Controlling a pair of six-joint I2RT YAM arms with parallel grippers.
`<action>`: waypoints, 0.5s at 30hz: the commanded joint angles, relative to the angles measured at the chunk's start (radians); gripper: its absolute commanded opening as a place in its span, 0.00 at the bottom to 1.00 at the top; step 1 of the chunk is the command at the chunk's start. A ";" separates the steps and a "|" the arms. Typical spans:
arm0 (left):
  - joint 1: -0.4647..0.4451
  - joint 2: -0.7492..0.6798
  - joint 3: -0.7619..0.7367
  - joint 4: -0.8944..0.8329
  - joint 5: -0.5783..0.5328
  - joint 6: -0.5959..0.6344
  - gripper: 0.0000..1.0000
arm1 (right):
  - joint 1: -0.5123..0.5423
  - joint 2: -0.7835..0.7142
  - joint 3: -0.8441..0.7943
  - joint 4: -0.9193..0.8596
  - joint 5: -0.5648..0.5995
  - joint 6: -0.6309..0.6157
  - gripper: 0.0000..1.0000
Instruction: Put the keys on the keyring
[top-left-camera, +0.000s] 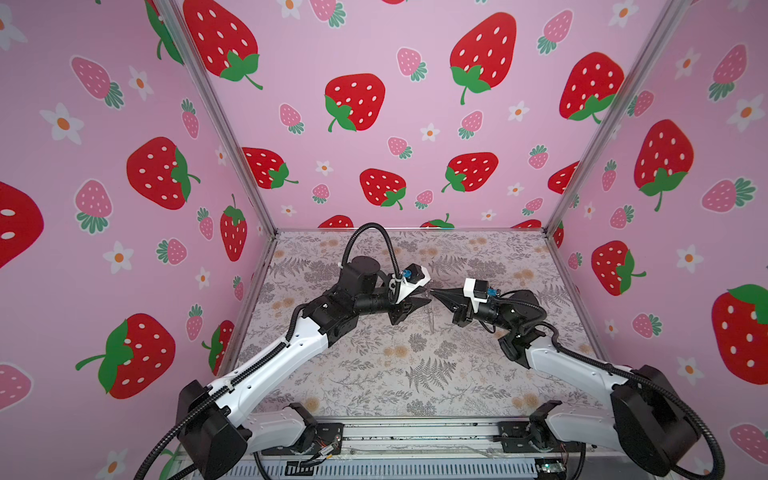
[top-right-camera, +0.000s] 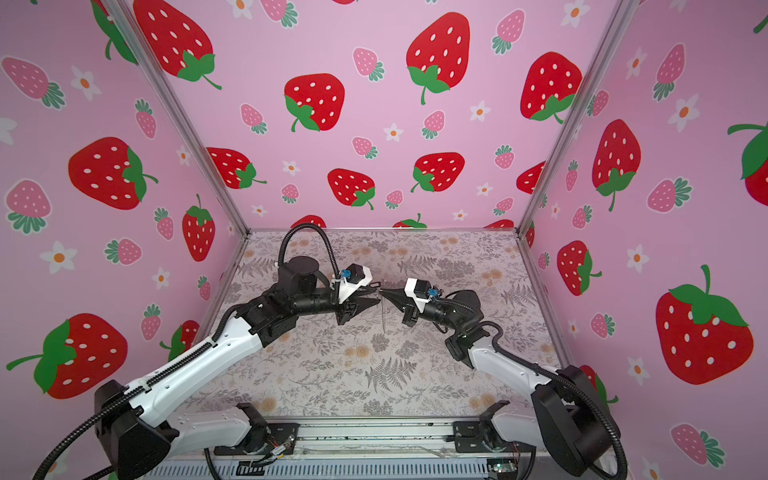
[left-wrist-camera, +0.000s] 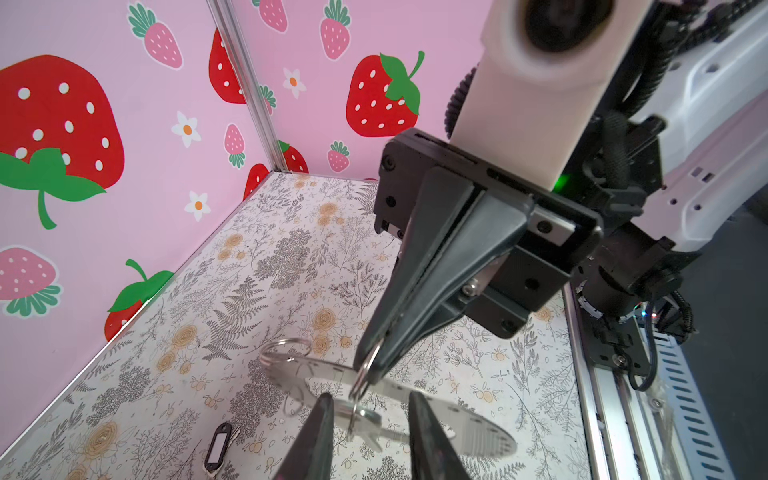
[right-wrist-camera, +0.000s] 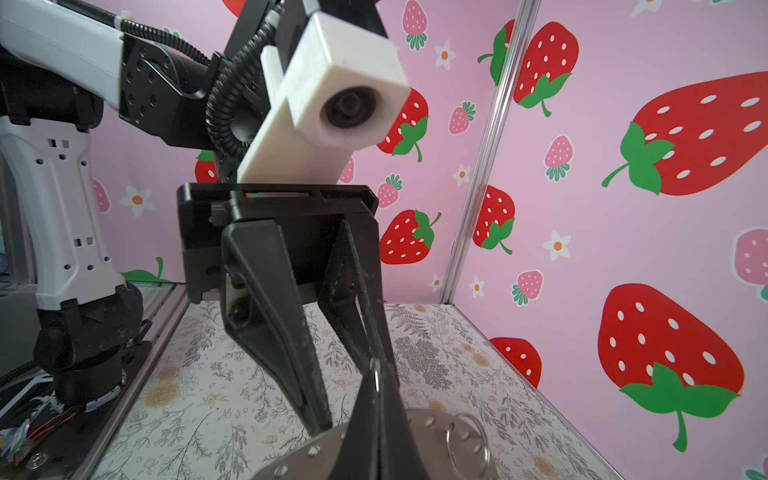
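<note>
Floral table (left-wrist-camera: 249, 266) underneath; the right jaws pinch shut on a wire loop (left-wrist-camera: 365, 374) of the keyring (left-wrist-camera: 469, 432), the left jaws stand partly apart just beside it; the key tag (left-wrist-camera: 218, 446) lies well apart.

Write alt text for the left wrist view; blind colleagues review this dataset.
The right gripper pinches a wire loop at the keyring, close to the left gripper's parted fingers. A tag lies on the floral table.

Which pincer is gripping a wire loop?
Right pincer, shut on a small silvery wire loop of the flat silvery metal keyring; left pincer gapes open.
</note>
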 joint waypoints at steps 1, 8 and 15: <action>0.002 -0.007 0.033 0.018 0.033 0.021 0.28 | -0.004 -0.010 0.027 0.062 -0.064 0.000 0.00; 0.001 0.006 0.037 0.011 0.036 0.032 0.13 | -0.004 -0.012 0.020 0.099 -0.093 0.016 0.00; 0.002 -0.006 0.042 0.003 0.028 0.044 0.00 | -0.004 -0.005 0.025 0.055 -0.088 -0.007 0.18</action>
